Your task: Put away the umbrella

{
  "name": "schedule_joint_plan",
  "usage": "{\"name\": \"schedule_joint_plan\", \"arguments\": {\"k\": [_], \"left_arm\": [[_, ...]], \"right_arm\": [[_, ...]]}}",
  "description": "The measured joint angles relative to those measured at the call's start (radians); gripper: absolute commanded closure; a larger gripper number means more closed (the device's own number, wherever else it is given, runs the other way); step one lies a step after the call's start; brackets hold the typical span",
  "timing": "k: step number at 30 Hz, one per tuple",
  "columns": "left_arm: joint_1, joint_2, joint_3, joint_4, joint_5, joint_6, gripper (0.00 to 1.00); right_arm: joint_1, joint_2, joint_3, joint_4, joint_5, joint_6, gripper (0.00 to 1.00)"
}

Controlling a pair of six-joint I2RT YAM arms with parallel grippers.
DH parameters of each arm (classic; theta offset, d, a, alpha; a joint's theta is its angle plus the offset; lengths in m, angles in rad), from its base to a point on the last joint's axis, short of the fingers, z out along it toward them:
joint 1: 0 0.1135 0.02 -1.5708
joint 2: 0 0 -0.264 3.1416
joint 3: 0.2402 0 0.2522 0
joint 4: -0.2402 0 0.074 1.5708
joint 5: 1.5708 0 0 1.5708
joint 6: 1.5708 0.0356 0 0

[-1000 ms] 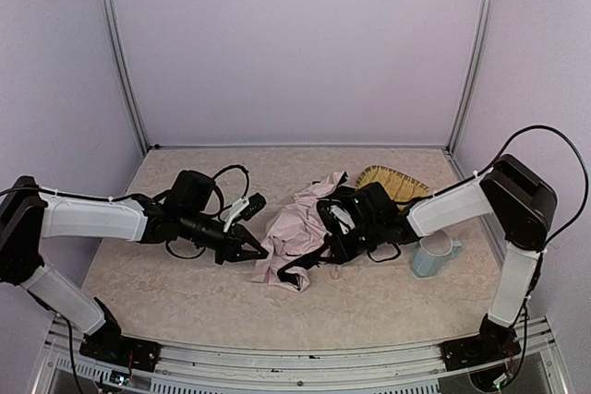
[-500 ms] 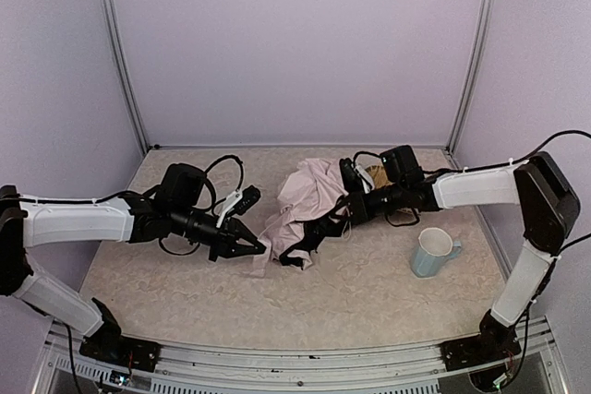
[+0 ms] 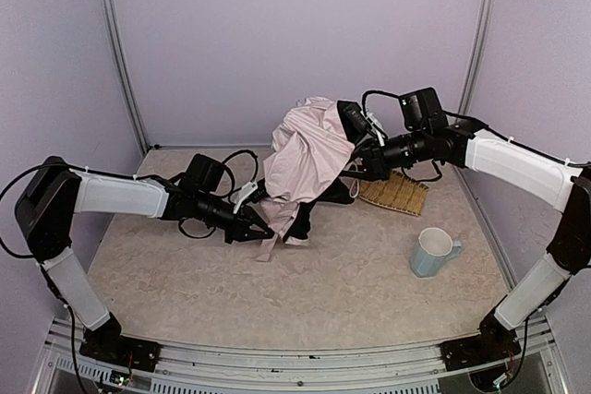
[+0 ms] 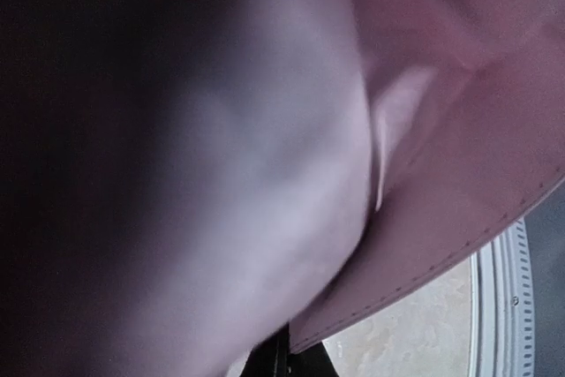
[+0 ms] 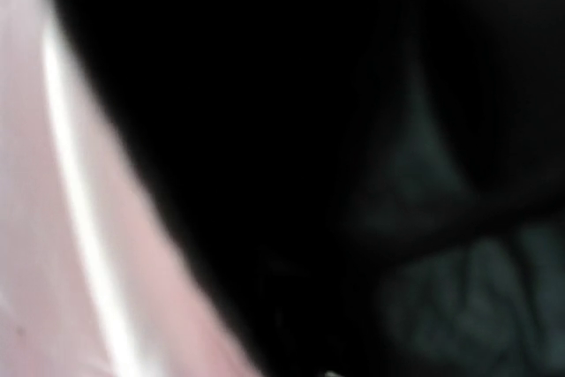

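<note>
pale counter (image 3: 369, 302) and lilac walls frame the change: a second ago the umbrella (image 3: 300, 149) lay crumpled on the counter. now your right claw (image 3: 355, 156) pinches it near its dark core and has hoisted it, the pink cloth hanging down to the surface beside the woven tray (image 3: 397, 193). your left claw (image 3: 261, 230) is pressed together at the low hem; whether it traps cloth you cannot tell. gathering the canopy looks possible now, but nothing is stowed yet.
</note>
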State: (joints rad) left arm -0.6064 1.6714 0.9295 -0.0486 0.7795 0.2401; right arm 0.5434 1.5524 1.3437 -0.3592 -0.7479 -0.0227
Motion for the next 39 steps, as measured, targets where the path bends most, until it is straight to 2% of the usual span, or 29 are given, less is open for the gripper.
{"name": "schedule_joint_plan", "arguments": {"k": [7, 13, 18, 24, 31, 38, 39], "left_arm": [[0.040, 0.163, 0.198, 0.006, -0.035, 0.181, 0.99], [0.069, 0.345, 0.389, 0.104, 0.040, 0.242, 1.00], [0.066, 0.420, 0.469, 0.211, 0.094, 0.280, 1.00], [0.063, 0.455, 0.486, 0.357, 0.071, 0.382, 1.00], [0.042, 0.498, 0.476, 0.458, 0.006, 0.549, 1.00], [0.037, 0.543, 0.401, 0.528, -0.007, 0.581, 1.00], [0.037, 0.546, 0.388, 0.531, -0.016, 0.585, 0.97]], "right_arm": [[0.030, -0.023, 0.018, -0.173, -0.039, -0.135, 1.00], [0.105, -0.050, 0.018, -0.184, -0.038, -0.209, 1.00], [0.148, -0.034, 0.032, -0.182, 0.010, -0.266, 1.00], [0.187, -0.004, -0.006, -0.141, 0.087, -0.351, 1.00], [0.280, 0.116, -0.220, -0.016, 0.141, -0.379, 1.00], [0.291, 0.250, -0.318, 0.082, 0.103, -0.327, 1.00], [0.287, 0.260, -0.327, 0.101, 0.081, -0.313, 1.00]]}}
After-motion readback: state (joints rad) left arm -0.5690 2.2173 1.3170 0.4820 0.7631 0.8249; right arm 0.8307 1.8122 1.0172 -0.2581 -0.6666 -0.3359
